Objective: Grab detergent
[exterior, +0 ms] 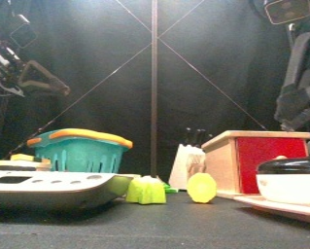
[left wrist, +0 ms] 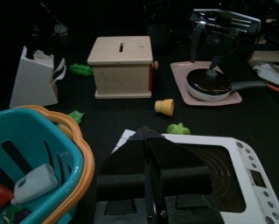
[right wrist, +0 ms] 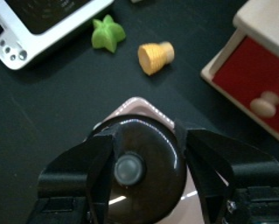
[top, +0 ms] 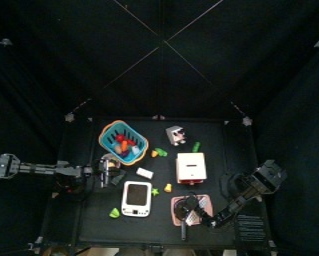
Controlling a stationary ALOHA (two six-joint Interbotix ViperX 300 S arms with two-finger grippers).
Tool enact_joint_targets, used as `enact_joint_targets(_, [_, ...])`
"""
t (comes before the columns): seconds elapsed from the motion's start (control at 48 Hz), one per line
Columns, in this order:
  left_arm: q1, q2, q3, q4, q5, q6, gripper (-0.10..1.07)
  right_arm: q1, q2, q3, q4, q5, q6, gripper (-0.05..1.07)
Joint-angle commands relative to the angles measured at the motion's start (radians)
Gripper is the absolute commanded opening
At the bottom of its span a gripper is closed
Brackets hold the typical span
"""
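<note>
The basket [left wrist: 37,131] most likely holds the detergent, perhaps the white piece [left wrist: 37,184] inside, though I cannot be sure. The left gripper [left wrist: 148,153] hovers just beside the basket, jaws nearly together and empty. It should spread them, swing over the rim and descend straight. Well away from the basket, the right gripper [right wrist: 148,147] straddles the pot [right wrist: 132,164], jaws apart. The basket's contents are half cut off.

**Dim pen, bright props**

Black curtains swallow most light; the top view is dark beyond the table [top: 88,185]. Glare streaks the pot lid [right wrist: 136,162] toward six o'clock. The front view blurs the near scale [exterior: 47,190]. Soft shadows sit under the wooden box [left wrist: 121,66].
</note>
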Motion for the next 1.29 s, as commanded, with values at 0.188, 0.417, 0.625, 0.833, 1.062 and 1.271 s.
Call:
enact_joint_targets(0.188, [0.040,0.003,-0.098,-0.072,0.011,0.000,0.35,-0.141,-0.112,0.028,-0.245,0.041,0.002,0.86])
enact_joint_targets(0.417, [0.098,0.011,-0.213,-0.117,0.247,0.003,0.56,-0.330,-0.206,0.094,-0.411,0.049,0.020,0.86])
enact_joint_targets(0.625, [0.221,0.084,-0.324,-0.110,0.465,0.006,0.83,-0.462,-0.285,0.094,-0.499,0.037,0.015,0.86])
enact_joint_targets(0.833, [0.342,0.170,-0.400,0.025,0.492,0.009,0.93,-0.545,-0.316,0.149,-0.540,-0.021,0.015,0.86])
enact_joint_targets(1.062, [0.425,0.296,-0.422,0.202,0.485,0.008,0.94,-0.591,-0.322,0.170,-0.560,-0.103,0.012,0.86])
enact_joint_targets(1.271, [0.434,0.431,-0.453,0.305,0.495,0.009,0.94,-0.603,-0.319,0.192,-0.554,-0.129,0.015,0.86])
